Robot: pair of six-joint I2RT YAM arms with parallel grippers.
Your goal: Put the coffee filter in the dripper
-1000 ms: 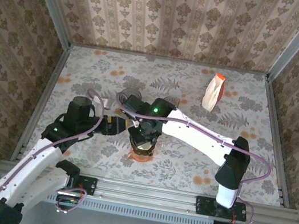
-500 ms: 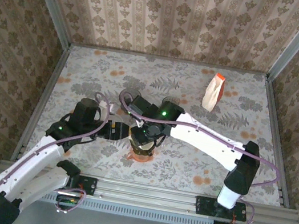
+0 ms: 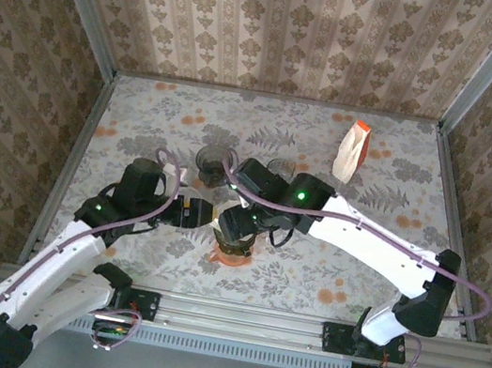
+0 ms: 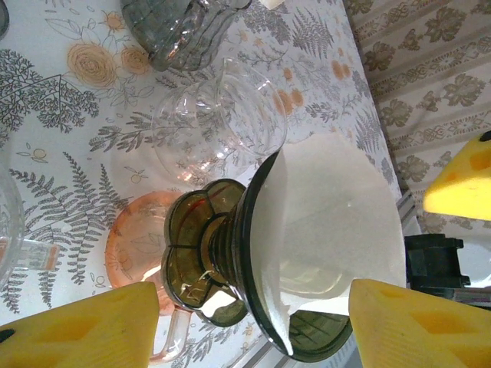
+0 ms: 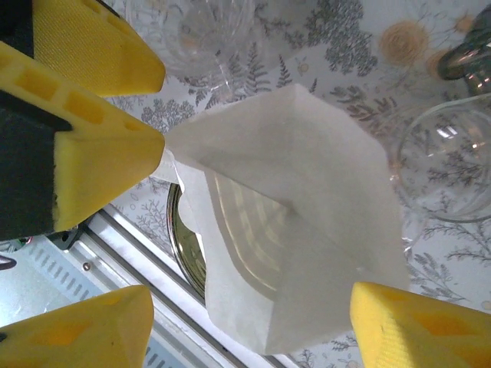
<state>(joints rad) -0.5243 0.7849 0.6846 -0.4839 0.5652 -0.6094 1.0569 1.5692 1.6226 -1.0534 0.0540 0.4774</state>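
Right wrist view: right hand (image 5: 253,307) spread, pinching nothing; filter (image 5: 307,176) between its fingers, creased and riding high in dripper (image 5: 180,226) beneath. Left hand (image 4: 253,307) straddling dripper, grip unclear. Risk when lifting away: snagging a raised corner, dragging filter out or tipping dripper off cup (image 4: 126,245)

The table (image 3: 143,118) is covered with a fern print. On it are placed a white pouch (image 3: 350,155), a grey glass (image 3: 212,163), a clear pot (image 4: 215,123) and a pink cup (image 4: 126,245).

White filter (image 4: 337,222) sits in the dark green dripper (image 4: 207,253), over a pink cup (image 4: 126,238); pincer (image 4: 249,330) fingers straddle it, clear glass (image 4: 215,123) behind on the floral surface (image 4: 46,92).
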